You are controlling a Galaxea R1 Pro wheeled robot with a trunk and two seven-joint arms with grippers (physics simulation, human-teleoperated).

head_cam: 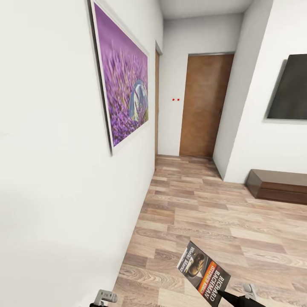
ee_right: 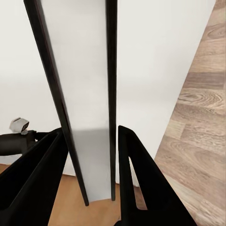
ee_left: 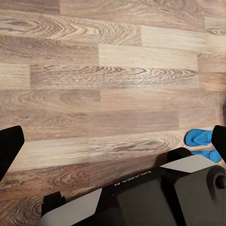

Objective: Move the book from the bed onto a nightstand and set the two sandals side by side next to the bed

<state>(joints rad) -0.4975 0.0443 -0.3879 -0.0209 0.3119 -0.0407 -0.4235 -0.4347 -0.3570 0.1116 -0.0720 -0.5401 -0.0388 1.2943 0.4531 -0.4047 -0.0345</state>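
The right gripper (ee_right: 92, 155) is clamped on the book (ee_right: 84, 94), its black fingers (ee_right: 141, 179) pressing either side of the thin volume, seen edge-on in the right wrist view. In the head view the book (head_cam: 204, 273) sits at the lower right, tilted, cover up, above the plank floor (head_cam: 204, 213). The left gripper (ee_left: 113, 141) has its fingers wide apart, dark tips at either edge of the left wrist view, holding nothing. Past it lie the blue sandals (ee_left: 202, 141) on the floor, a narrow gap between them. Farther out: a white wall with a purple picture (head_cam: 123, 85) at upper left, a brown door (head_cam: 204, 106) at centre top, a dark screen (head_cam: 292, 87) and a low cabinet (head_cam: 277, 185) at right.
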